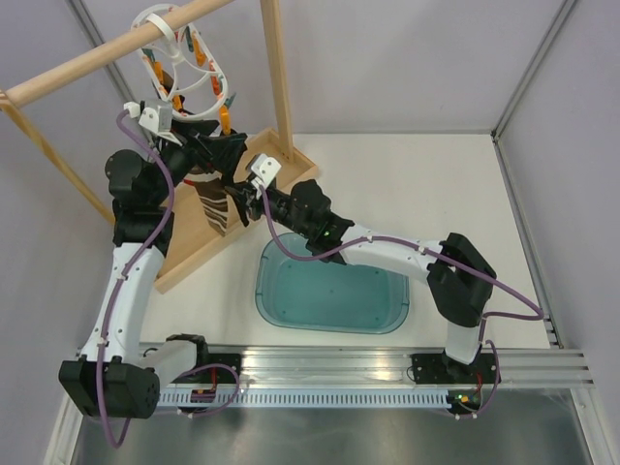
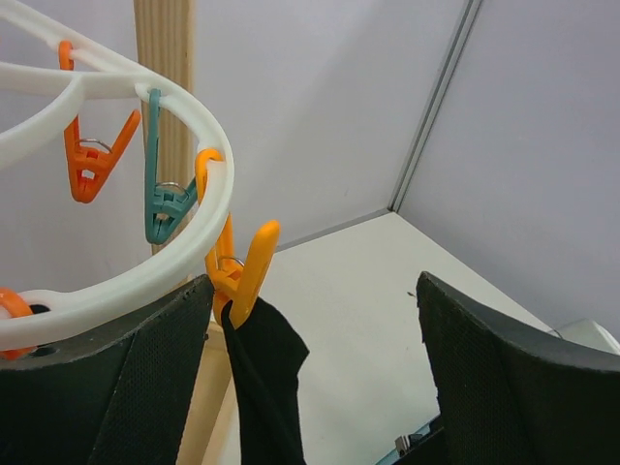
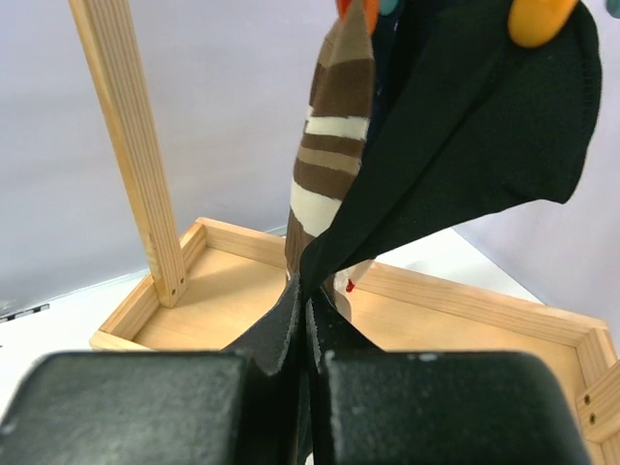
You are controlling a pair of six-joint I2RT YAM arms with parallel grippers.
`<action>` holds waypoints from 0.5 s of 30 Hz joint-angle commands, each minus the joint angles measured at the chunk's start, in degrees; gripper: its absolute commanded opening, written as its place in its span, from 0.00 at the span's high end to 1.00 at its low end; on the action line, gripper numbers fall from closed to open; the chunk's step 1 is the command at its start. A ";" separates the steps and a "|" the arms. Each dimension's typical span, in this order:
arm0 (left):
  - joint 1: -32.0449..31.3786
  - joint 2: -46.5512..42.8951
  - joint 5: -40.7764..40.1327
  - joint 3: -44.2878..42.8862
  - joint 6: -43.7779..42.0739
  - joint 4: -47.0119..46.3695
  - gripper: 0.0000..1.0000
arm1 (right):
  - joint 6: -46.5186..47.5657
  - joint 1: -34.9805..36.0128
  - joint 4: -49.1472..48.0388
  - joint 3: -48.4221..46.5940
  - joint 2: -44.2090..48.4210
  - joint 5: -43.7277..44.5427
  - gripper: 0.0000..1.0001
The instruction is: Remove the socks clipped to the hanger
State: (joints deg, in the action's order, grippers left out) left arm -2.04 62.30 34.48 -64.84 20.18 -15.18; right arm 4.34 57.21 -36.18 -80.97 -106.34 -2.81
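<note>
While the right gripper [image 3: 305,325] pinches a black sock [image 3: 465,145] hanging from the hanger [image 2: 218,184], the left gripper [image 2: 315,291] sits spread beside an orange clip [image 2: 247,266].

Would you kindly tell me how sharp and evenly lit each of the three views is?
Top external: even, soft light, faint shadows, a dull sheen on the rail. Left wrist: hanger crisp, wall behind evenly lit. Right wrist: black sock dark, yet its weave shows; orange clip at the top edge soft.
</note>
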 commanded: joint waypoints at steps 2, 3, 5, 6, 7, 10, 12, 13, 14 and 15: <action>0.29 2.20 -0.56 -2.40 -1.02 -2.75 0.12 | 0.06 1.06 -1.26 0.37 2.81 -1.41 0.99; 0.29 2.47 -0.47 -2.57 -1.02 -2.75 0.12 | -0.03 1.23 -1.26 0.37 2.72 -1.41 0.99; 0.29 3.34 -0.29 -3.01 -0.67 -3.01 0.13 | -0.03 1.32 -1.26 0.20 2.63 -1.67 0.99; 0.29 3.70 -0.29 -3.10 -0.59 -3.27 0.14 | -0.12 1.50 -1.26 0.11 2.46 -1.85 0.99; 0.29 3.96 -0.29 -3.45 -0.50 -3.54 0.15 | -0.12 1.59 -1.26 0.02 2.37 -2.20 0.99; 0.29 4.93 -0.29 -3.80 -0.32 -4.33 0.18 | -0.03 2.11 -1.17 -0.07 2.19 -2.29 0.99; 0.20 5.02 -0.90 -3.63 -0.15 -4.42 0.19 | -0.03 2.46 -1.34 0.37 2.37 -2.55 0.99; 0.28 4.67 -1.25 -3.02 -0.15 -4.51 0.19 | -0.12 2.47 -1.52 0.46 2.37 -2.47 0.99; 0.20 4.50 -2.04 -2.49 -0.06 -4.59 0.18 | -0.12 2.55 -1.87 0.64 2.46 -2.55 0.99; 0.20 4.06 -2.13 -1.70 0.20 -5.73 0.16 | -0.29 2.56 -2.05 0.81 2.55 -2.64 0.99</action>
State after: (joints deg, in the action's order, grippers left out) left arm -2.00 67.31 34.04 -65.95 20.23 -15.42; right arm 4.32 59.00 -36.36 -80.90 -106.34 -3.25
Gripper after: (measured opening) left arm 0.824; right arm 0.010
